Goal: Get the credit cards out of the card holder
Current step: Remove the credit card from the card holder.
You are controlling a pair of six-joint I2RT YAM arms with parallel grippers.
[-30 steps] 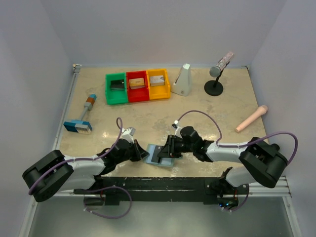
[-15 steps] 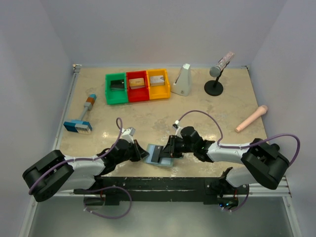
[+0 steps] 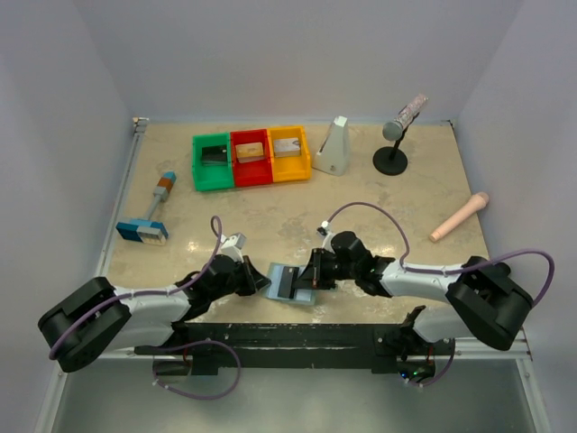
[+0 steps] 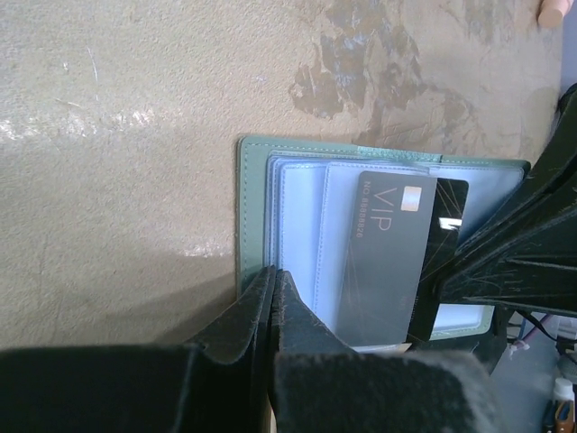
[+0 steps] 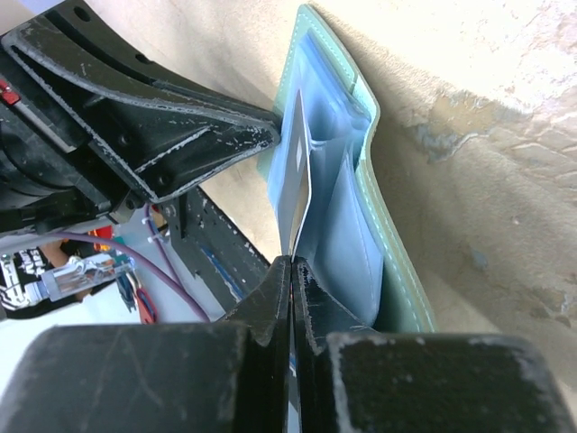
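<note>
Your left claw (image 4: 273, 278) is pinched closed on the left-hand edge of the card holder (image 4: 257, 194). Its two scuffed black fingers press together over the stitched rim.

The card holder lies open on the mottled beige, stone-look worktop (image 4: 135, 135), close to the near edge and between the two arms. Its outer skin is a soft teal-green, leather-like, with a line of stitching along the border. The inner faces are smooth pale blue pockets with a slight sheen.

A dark grey card (image 4: 388, 253) sits partly out of one pocket. It is thin, stiff and rectangular with rounded corners. It is printed "VIP" beside a small metallic chip patch, and fine pale lines fan across its matte face.

Your right claw (image 5: 290, 263) is clamped on that card. In the right wrist view the card shows edge-on as a thin blade running from the closed fingertips into the pocket, tilted up off the pale blue lining. The two claws' tips are near each other, on opposite sides of the holder.

At the far side of the worktop three boxy plastic bins stand in a touching row: a green bin (image 3: 215, 183), a red bin (image 3: 252, 176) and a yellow bin (image 3: 290, 171). Each holds a small flat item.
</note>
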